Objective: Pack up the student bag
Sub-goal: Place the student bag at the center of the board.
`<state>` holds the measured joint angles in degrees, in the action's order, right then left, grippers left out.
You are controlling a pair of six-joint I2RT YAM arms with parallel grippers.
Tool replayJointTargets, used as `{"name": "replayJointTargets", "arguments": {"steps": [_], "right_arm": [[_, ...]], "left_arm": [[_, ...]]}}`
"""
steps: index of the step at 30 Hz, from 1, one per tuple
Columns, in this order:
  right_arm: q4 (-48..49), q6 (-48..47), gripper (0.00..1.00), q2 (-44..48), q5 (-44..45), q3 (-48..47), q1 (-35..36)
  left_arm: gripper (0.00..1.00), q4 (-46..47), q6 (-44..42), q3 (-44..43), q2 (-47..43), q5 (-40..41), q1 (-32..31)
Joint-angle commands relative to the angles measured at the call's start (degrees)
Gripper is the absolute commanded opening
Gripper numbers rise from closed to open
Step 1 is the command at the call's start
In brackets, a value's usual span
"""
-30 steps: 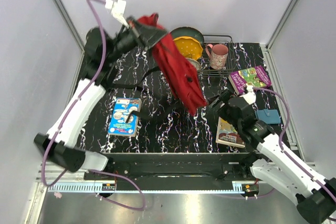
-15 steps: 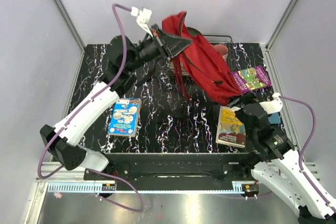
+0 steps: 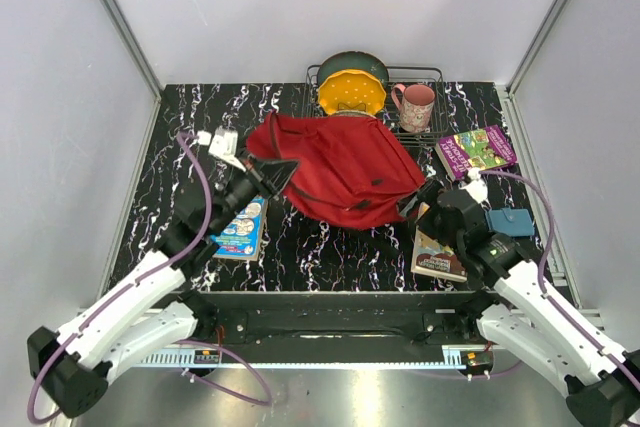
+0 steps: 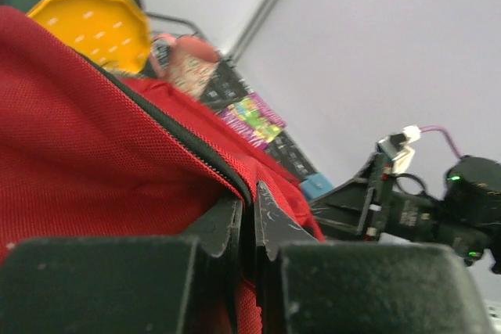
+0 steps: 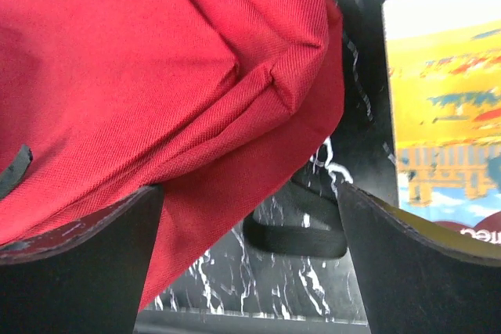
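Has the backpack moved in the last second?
Yes. The backpack came down but is still held up off the table, just in front of the dish rack, left gripper pinching it.

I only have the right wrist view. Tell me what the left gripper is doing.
Observer: The left gripper is shut on the red bag, pinching the fabric at its left end.
Operator: Give me what's behind the bag.
Observer: A dish rack stands just behind it, holding a yellow plate and a pink mug.
Operator: Name any books I can't see.
Observer: A blue book lies partly under the left arm, and a purple book lies beyond the right gripper, which is open at the bag's right corner.
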<state>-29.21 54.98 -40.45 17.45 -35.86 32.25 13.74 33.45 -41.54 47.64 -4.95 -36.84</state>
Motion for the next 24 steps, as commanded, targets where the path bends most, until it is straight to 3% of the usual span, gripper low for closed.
{"name": "replayJointTargets", "arguments": {"steps": [1, 4, 9, 12, 18, 24], "right_arm": [[8.11, 1.18, 1.0, 0.19, -10.76, 1.49, -0.08], [7.68, 1.7, 1.0, 1.33, -13.92, 2.01, -0.08], [7.85, 6.88, 1.0, 1.95, -22.36, 5.44, -0.08], [8.56, 11.09, 1.0, 2.21, -25.62, 10.09, 0.01], [16.81, 17.52, 1.0, 1.96, -27.91, 18.7, -0.08], [24.98, 15.52, 1.0, -4.46, -26.15, 21.26, 0.01]], "left_arm": [[0.0, -1.24, -0.32, 9.34, -5.26, 10.57, -0.16], [0.0, -4.23, 2.31, 15.49, -10.18, 11.37, -0.25], [0.0, -5.12, 13.73, 26.49, -14.15, 12.59, -0.25], [0.0, -11.68, 17.95, 29.58, -16.17, 14.79, -0.34], [0.0, -30.04, 23.94, 24.86, -15.47, 19.63, -0.25], [0.0, -35.36, 24.03, 23.52, -13.45, 18.22, -0.34]]}}
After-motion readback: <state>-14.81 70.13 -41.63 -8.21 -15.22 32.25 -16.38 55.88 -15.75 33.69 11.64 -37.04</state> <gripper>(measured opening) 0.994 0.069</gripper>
